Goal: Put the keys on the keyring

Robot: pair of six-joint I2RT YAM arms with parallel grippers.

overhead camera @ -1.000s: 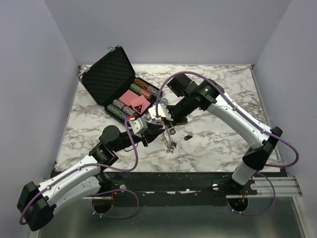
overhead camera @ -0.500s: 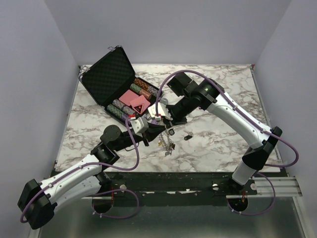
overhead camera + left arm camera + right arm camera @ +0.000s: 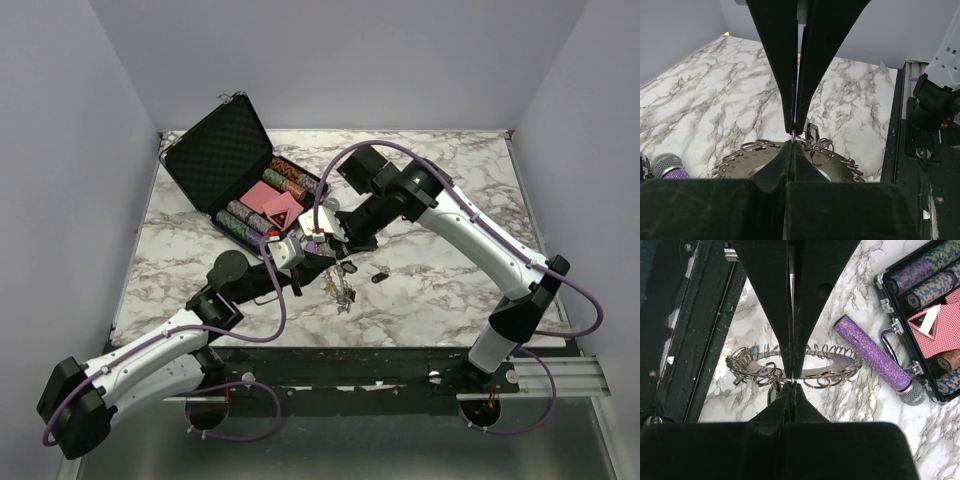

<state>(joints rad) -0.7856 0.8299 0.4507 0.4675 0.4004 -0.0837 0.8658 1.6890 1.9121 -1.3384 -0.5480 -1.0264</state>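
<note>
The keyring is a flat silver disc (image 3: pixel 840 361) rimmed with many small split rings, and it is held above the marble table. In the top view its keys (image 3: pixel 343 288) hang in a bunch below the two grippers. My left gripper (image 3: pixel 793 136) is shut, pinching the disc's near rim (image 3: pixel 760 159) at a small ring. My right gripper (image 3: pixel 792 379) is shut right by the left fingertips. A black-headed key (image 3: pixel 812 133) hangs from the rim just past the left fingertips. A loose black-headed key (image 3: pixel 380 277) lies on the table to the right.
A purple glittery tube (image 3: pixel 871 352) lies beside the keyring. An open black case (image 3: pixel 232 160) with poker chips and red cards stands at the back left. The table's front edge and the black rail (image 3: pixel 932 165) are near.
My left gripper has shifted slightly right towards the right gripper. The hanging keys have swung a little. The right gripper stays shut; the left has just closed.
</note>
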